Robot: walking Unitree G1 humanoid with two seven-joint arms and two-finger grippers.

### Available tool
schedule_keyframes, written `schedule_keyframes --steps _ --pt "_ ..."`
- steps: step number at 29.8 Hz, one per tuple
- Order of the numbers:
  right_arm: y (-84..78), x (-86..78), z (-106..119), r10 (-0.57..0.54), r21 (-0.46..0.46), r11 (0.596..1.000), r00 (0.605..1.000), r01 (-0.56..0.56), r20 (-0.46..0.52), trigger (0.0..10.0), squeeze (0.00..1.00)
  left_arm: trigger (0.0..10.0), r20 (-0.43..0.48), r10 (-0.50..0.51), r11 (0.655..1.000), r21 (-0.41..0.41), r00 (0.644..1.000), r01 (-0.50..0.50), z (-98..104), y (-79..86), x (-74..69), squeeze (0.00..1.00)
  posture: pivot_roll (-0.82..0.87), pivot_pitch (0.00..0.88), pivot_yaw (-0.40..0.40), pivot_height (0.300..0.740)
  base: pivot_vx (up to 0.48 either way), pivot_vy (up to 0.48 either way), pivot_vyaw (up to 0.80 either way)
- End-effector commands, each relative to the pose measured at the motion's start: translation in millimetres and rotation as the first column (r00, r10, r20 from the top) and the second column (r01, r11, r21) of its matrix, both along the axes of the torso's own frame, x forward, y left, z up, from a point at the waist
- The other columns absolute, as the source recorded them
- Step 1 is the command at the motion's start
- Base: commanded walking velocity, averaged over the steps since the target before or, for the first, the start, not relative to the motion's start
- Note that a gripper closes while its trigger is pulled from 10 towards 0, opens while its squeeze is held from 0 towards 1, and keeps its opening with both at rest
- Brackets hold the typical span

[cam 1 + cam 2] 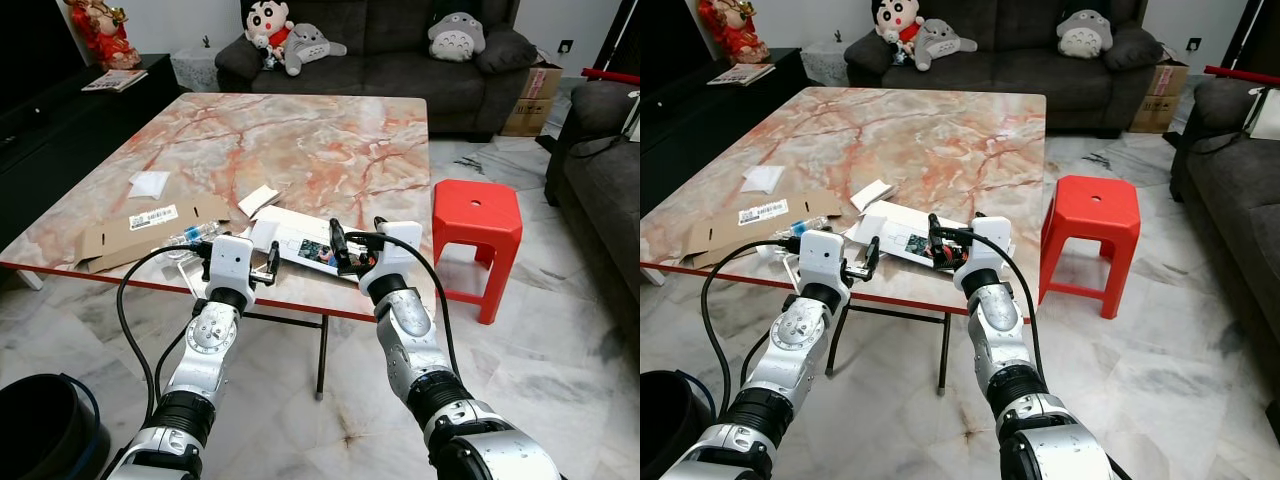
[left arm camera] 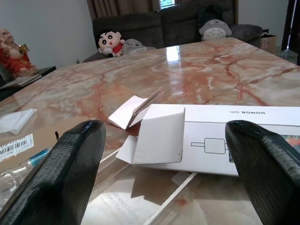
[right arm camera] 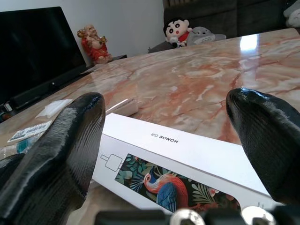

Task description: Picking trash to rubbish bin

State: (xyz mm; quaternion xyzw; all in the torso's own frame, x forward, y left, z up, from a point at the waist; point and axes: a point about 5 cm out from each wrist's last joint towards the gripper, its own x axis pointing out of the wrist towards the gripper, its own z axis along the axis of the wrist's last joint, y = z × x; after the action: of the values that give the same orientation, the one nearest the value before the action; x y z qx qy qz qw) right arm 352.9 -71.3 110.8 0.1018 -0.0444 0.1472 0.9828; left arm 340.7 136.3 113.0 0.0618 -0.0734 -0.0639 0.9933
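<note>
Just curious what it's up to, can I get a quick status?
Both hands open: left hand, right hand at table edge. White box lies between right hand's fingers, ungrasped. Bin on floor, left.

Bright, even daylight throughout. White glare on the glossy tabletop at its far end, toward the sofa. Soft shadows under the white box. Sharp in the head views; black fingers fairly sharp too, close to the wrist cameras.

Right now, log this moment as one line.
left end effector: open | right end effector: open, at white box | bin: floor, left
</note>
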Motion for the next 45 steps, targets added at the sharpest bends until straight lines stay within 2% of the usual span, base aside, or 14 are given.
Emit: schedule_keyframes --steps 1,10,15,17,22,26,32,38,45 --pt "5.5 1.0 4 0.011 0.017 1.0 1.0 -0.011 0.004 10.0 0.0 10.0 0.011 0.024 1.0 -0.012 1.0 -0.024 4 4.6 2.0 0.0 -0.01 0.0 0.054 0.74 0.0 0.0 0.0" --pt "6.3 1.0 4 0.015 0.016 1.0 1.0 -0.015 0.001 10.0 0.0 10.0 0.007 0.033 0.999 -0.006 0.999 -0.033 4 7.1 2.8 0.0 -0.01 0.0 0.054 0.74 0.0 0.0 0.0" --pt "7.3 0.7 3 0.02 0.014 1.0 1.0 -0.02 -0.002 10.0 0.0 10.0 0.002 0.029 0.997 0.072 1.0 -0.029 7 13.1 9.2 0.0 -0.01 0.0 0.052 0.74 0.0 0.0 0.0" --pt "7.3 0.4 3 0.021 0.016 1.0 1.0 -0.021 -0.002 10.0 0.0 10.0 -0.015 0.036 0.992 0.12 0.999 -0.034 10 17.8 16.0 0.0 -0.01 0.0 0.051 0.74 0.0 0.0 0.0" --pt "8.0 0.0 3 0.023 0.016 1.0 1.0 -0.023 -0.001 10.0 0.0 10.0 -0.048 0.006 0.987 0.158 0.999 0.001 9 16.5 21.2 0.0 -0.02 0.0 0.053 0.74 0.0 0.0 0.0" --pt "8.1 -0.5 2 0.024 0.016 1.0 1.0 -0.024 -0.001 10.0 0.0 10.0 -0.084 -0.02 0.974 0.225 0.996 0.038 8 13.0 26.5 0.0 -0.02 0.0 0.051 0.74 0.0 0.0 0.0" --pt "7.3 -1.4 1 0.025 0.013 1.0 1.0 -0.025 0.0 10.0 0.0 10.0 -0.079 -0.062 0.947 0.309 0.995 0.083 16 3.0 33.9 0.0 -0.03 0.0 0.052 0.74 0.0 0.0 0.0" --pt "7.0 -2.8 0 0.021 0.03 0.999 1.0 -0.021 -0.002 10.0 0.0 10.0 -0.064 -0.07 0.945 0.315 0.996 0.087 25 -5.3 40.6 0.0 -0.04 0.0 0.053 0.74 0.0 0.0 0.0" --pt "6.7 -6.9 -3 0.026 0.025 0.999 1.0 -0.026 0.008 10.0 0.0 10.0 -0.079 -0.095 0.936 0.332 0.992 0.116 22 -18.2 41.0 0.0 -0.06 0.0 0.059 0.74 0.0 0.0 0.0"
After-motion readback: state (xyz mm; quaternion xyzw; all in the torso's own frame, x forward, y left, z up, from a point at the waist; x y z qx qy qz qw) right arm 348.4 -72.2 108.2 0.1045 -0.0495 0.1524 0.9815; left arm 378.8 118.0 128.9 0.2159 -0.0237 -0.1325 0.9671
